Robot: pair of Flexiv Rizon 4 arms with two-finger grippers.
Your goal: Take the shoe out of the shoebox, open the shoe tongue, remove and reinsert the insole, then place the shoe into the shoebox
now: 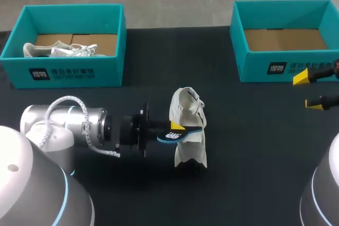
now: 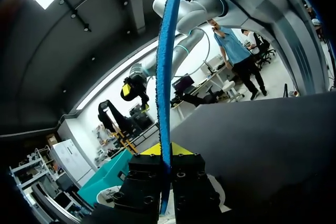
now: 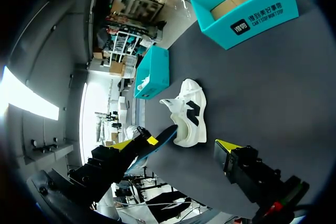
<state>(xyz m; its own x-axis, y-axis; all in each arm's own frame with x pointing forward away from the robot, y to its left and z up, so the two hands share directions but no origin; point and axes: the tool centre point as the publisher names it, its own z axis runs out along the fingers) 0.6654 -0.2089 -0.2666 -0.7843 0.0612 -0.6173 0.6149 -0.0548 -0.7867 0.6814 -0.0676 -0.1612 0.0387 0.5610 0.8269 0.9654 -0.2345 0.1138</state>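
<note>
- The left arm (image 1: 69,123) comes in from the left, and the left gripper (image 1: 177,128) is at the middle of the black table (image 1: 254,146)
- The left gripper is clamped on the blue insole (image 1: 183,134), with one yellow-tipped finger on each face
- In the left wrist view the insole (image 2: 167,66) stands edge-on between the fingers of the left gripper (image 2: 165,153) and runs well out ahead of them
- The white shoe (image 1: 188,130) lies on the table just right of the left gripper, nearer than both boxes and between them
- The insole's free end reaches over the shoe's right side; whether the two touch cannot be told
- In the right wrist view the shoe (image 3: 189,114) shows its side with a dark mark, and the insole (image 3: 164,137) slants up beside it from the left gripper (image 3: 137,142)
- The right gripper (image 1: 310,91) is at the right edge of the table, just near of the right shoebox; its two yellow tips stand apart with nothing between them
- Both of its fingertips (image 3: 227,149) show in the right wrist view, well apart from the shoe
- The right shoebox (image 1: 254,67), teal, sits at the far right and shows only its cardboard floor
- The left shoebox (image 1: 63,72), also teal, sits at the far left with a second shoe (image 1: 58,51), white, lying inside
</note>
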